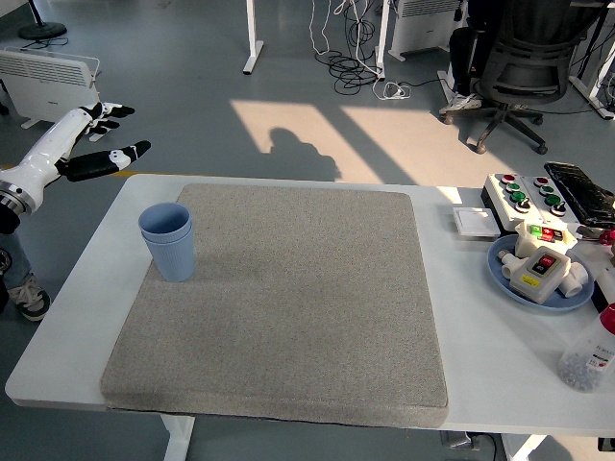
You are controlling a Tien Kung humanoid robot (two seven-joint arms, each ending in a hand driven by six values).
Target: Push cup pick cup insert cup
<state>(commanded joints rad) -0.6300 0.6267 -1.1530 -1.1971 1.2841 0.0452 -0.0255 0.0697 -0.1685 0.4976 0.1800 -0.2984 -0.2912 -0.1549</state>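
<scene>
Two light blue cups (168, 239) stand nested, one inside the other, upright on the left part of the grey mat (288, 298). My left hand (104, 139) is white with black fingertips. It is raised off the table's far left corner, well above and to the left of the cups, with its fingers spread and holding nothing. My right arm is not in view.
A blue plate (504, 279) with white switch boxes, a button box (524, 192), a small white pad (475, 223) and a clear bottle (588, 357) stand along the table's right side. A black office chair (524, 67) stands on the floor behind the table.
</scene>
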